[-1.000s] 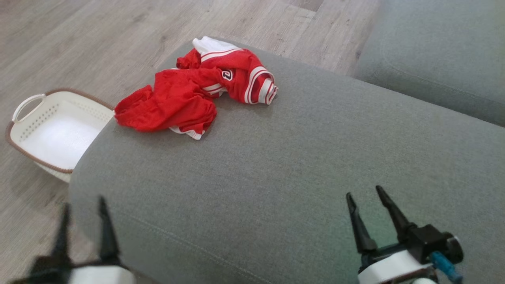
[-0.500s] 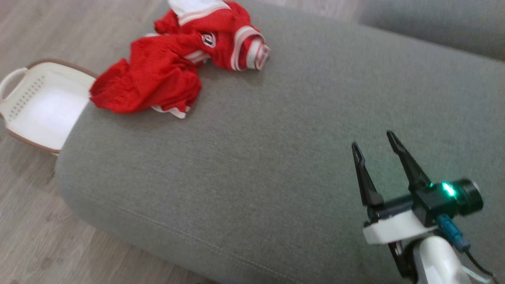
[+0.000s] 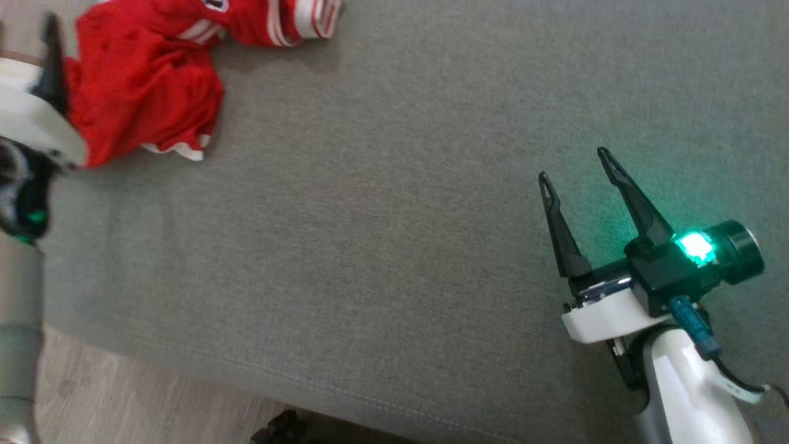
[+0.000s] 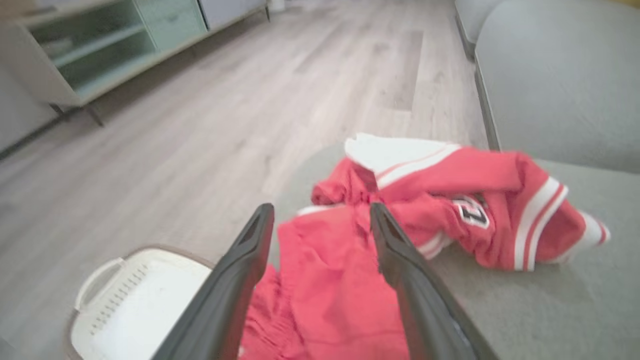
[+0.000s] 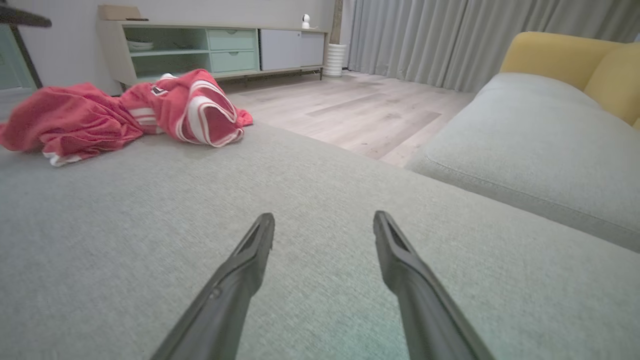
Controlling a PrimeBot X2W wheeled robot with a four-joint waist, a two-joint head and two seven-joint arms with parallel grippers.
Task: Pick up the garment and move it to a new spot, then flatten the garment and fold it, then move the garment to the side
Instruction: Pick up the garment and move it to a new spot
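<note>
Garment [image 3: 142, 80] lies crumpled at the corner of the sofa cushion [image 3: 370, 216], not yet lifted. Left end effector [image 4: 320, 215] hangs open close over it; right end effector [image 3: 572, 165] is open, well apart. Moving, flattening, folding and setting aside all look left to do.

The right gripper [image 3: 573, 166] hangs over the sofa's [image 3: 370, 216] right front part, fingers spread wide and pointing away, its pale forearm [image 3: 678, 382] below it. The left gripper [image 4: 320, 210], jaws equally wide, is at the sofa's left edge.
</note>
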